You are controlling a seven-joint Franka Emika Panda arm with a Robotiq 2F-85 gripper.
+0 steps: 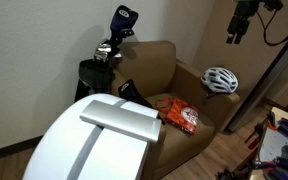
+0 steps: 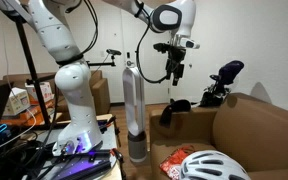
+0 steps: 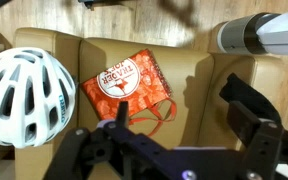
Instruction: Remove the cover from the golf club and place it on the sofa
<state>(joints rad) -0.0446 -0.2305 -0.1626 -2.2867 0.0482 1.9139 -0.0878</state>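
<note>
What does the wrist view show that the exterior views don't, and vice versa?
Only the wrist view: the round white print on the orange bag, seen from above. Only the exterior views: the cover sticking up from the golf bag. Shared: the sofa, the white helmet on its arm and the bag itself.

The Panda arm [image 2: 56, 45] reaches up and across, with the wrist [image 2: 172, 17] up high and the Robotiq gripper [image 2: 172, 72] hanging straight down, well above the sofa [image 1: 169, 65] seat. In the wrist view the fingers [image 3: 249, 115] are spread wide with nothing between them.
</note>
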